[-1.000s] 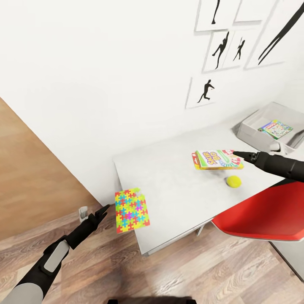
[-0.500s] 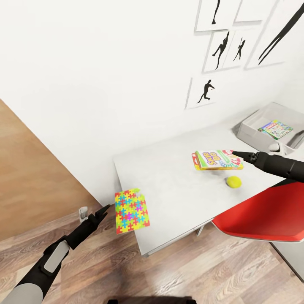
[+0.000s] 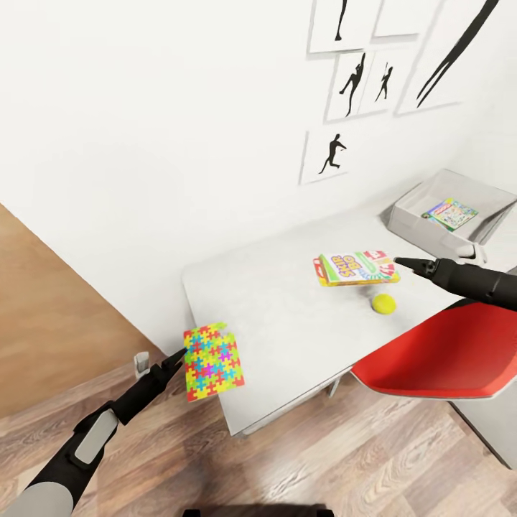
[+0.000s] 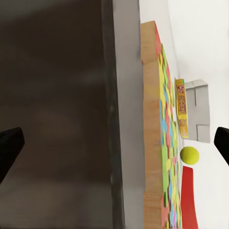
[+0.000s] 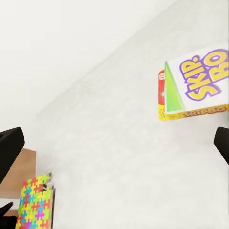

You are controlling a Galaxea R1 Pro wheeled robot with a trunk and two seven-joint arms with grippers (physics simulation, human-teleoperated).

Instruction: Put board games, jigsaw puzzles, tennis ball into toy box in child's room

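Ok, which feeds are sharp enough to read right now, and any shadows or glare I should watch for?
Head view: sharp, even light, soft shadow under the tennis ball, no glare. Right wrist view: Skip-Bo box print readable, white table washed out and pale. Left wrist view: close jigsaw puzzle edge is soft, dark area beside it shows no detail.

White table (image 3: 287, 309) against wall carries Skip-Bo box (image 3: 355, 268), tennis ball (image 3: 383, 304), grey toy box (image 3: 416, 224); puzzle box (image 3: 212, 361) overhangs near corner.

Bare table (image 3: 280, 316) top lay between jigsaw puzzle (image 3: 212, 362) and Skip-Bo box (image 3: 355, 268); red chair (image 3: 438, 355) blocked the near edge beside tennis ball (image 3: 383, 304).
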